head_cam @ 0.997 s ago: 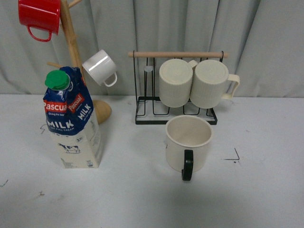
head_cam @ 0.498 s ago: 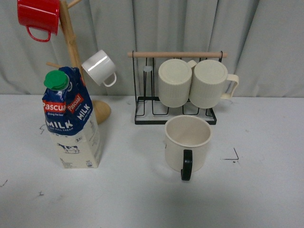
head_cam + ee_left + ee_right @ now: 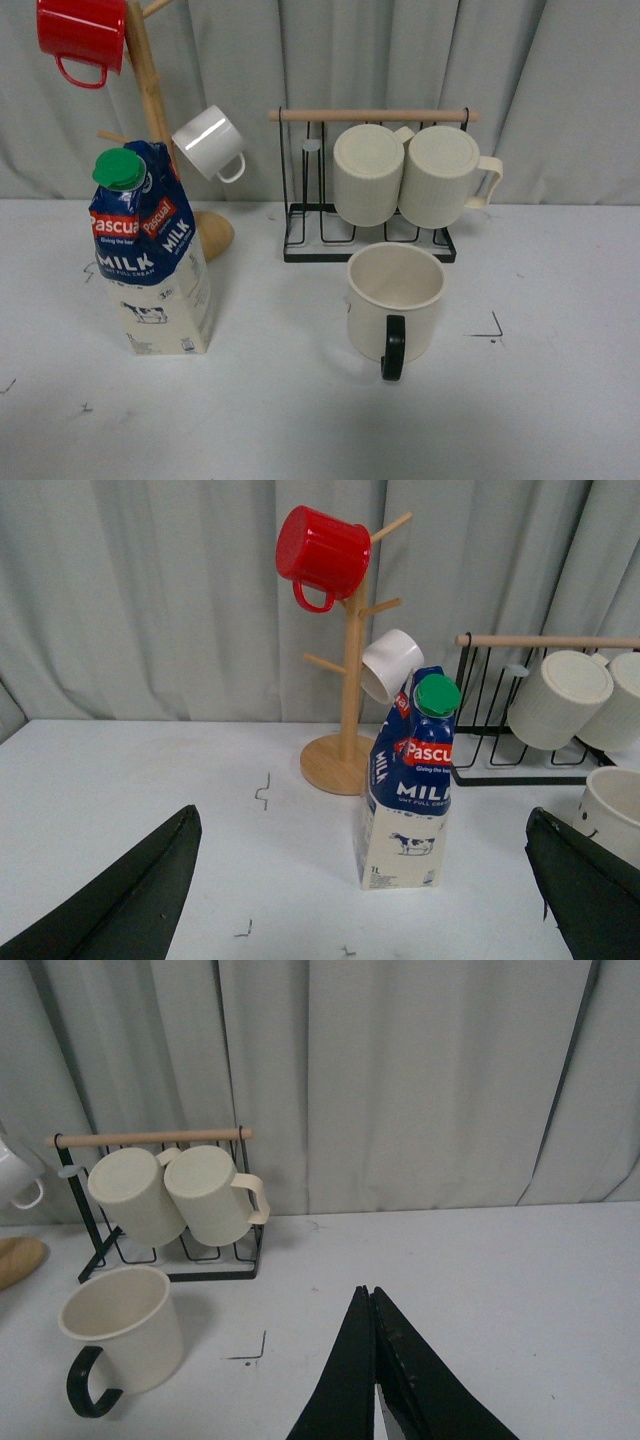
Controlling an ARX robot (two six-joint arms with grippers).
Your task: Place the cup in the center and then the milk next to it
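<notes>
Right end effector (image 3: 368, 1295) hangs closed, apart from cup (image 3: 125, 1335).

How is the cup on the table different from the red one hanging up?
The cup is cream with a black handle; the red mug is red, handle too. The cup stands upright on the table; the red mug hangs tipped on a wooden mug tree. Both have one handle.
</notes>
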